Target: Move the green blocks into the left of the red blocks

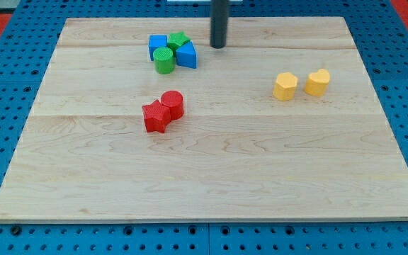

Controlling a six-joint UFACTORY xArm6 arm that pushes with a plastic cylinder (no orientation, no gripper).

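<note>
A green cylinder (163, 61) and a green star block (178, 40) sit in a tight cluster with two blue blocks near the view's top, left of centre. A red star block (155, 117) and a red cylinder (172, 104) touch each other below that cluster, near the board's middle. My tip (218, 46) is at the view's top, just right of the cluster, a short gap from the right blue block (187, 54), touching no block.
A blue cube (157, 45) sits at the cluster's left. Two yellow blocks (285, 86) (317, 82) lie side by side at the view's right. The wooden board (211, 177) rests on a blue pegboard surface.
</note>
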